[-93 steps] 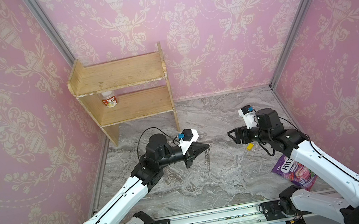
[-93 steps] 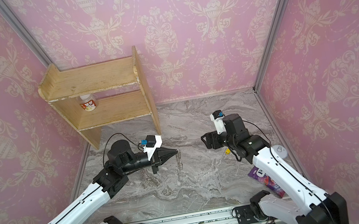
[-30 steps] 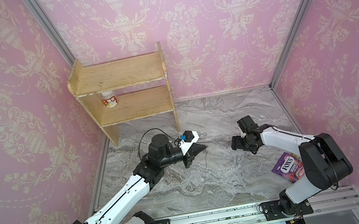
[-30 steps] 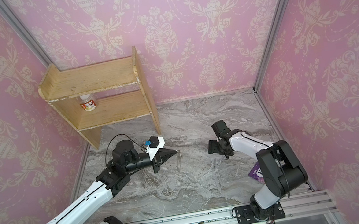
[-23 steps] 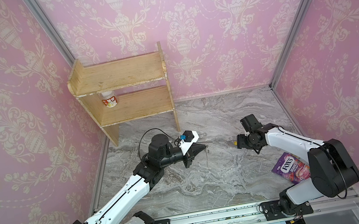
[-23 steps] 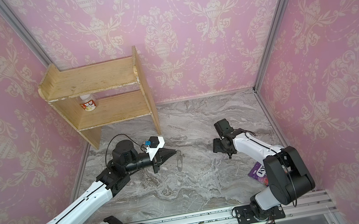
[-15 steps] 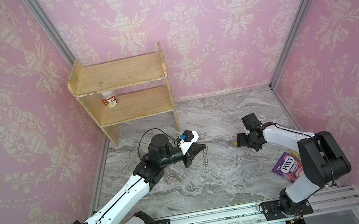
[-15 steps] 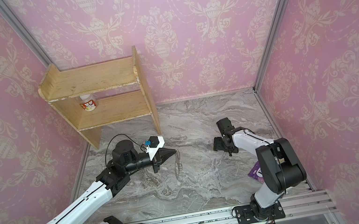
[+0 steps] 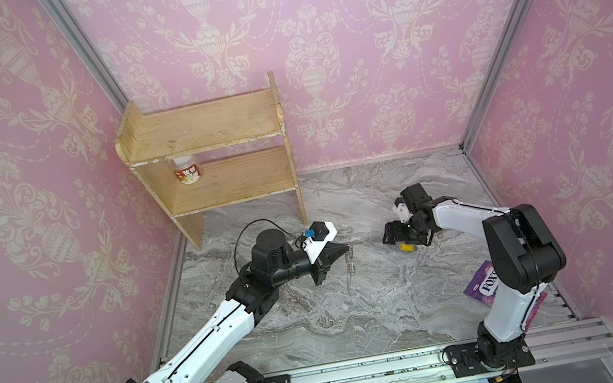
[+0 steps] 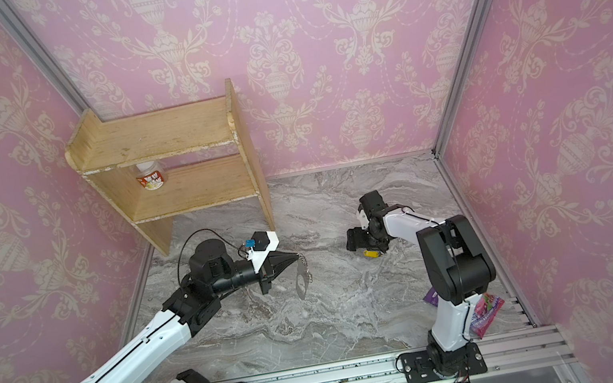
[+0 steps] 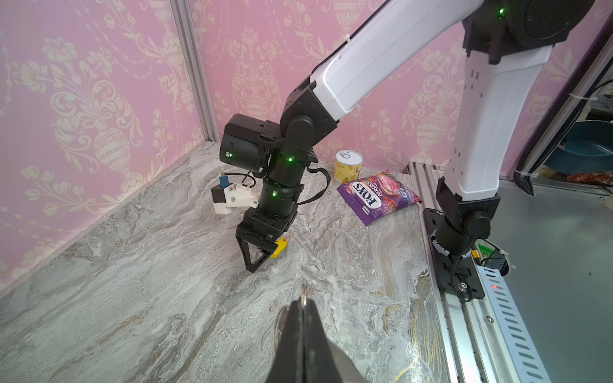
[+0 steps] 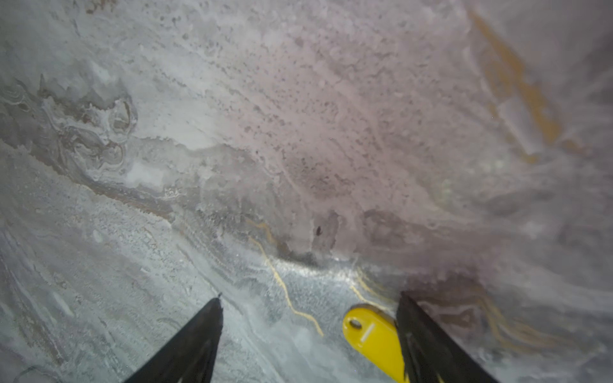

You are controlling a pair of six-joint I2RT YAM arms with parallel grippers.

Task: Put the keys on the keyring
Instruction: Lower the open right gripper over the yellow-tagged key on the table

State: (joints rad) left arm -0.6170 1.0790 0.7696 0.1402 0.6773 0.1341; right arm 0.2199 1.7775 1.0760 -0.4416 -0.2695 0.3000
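Keyring hangs off the tip of my left gripper, just out from the front right leg of the wooden shelf. It looks clear of the marble table. Jaws are pinched tight on its metal ring, and in the left wrist view a sliver of ring pokes out past the closed tips. Fob and chain dangle below. No real change here against three seconds back: same pose, same grip.

Further right of the shelf is the change. Three seconds back my right arm was raised with its gripper up off the marble. Now it is folded low and the right gripper is down at the surface. Jaws stand wide, a touch wider than a second ago, holding nothing. The keys, really one yellow tag, lie flat on the marble inside that gap, hard against one finger and not centred. The tag's hole end shows; I can't make out a metal loop on it.

My read: right side is lined up for the pick, not yet closed. An off-centre tag could skid or flip when the jaws close, so I'd shift across first. Nothing is threaded yet, and the keys and keyring are well apart.

Farthest right from the shelf, a purple sweets packet lies partly behind the right arm, not involved.
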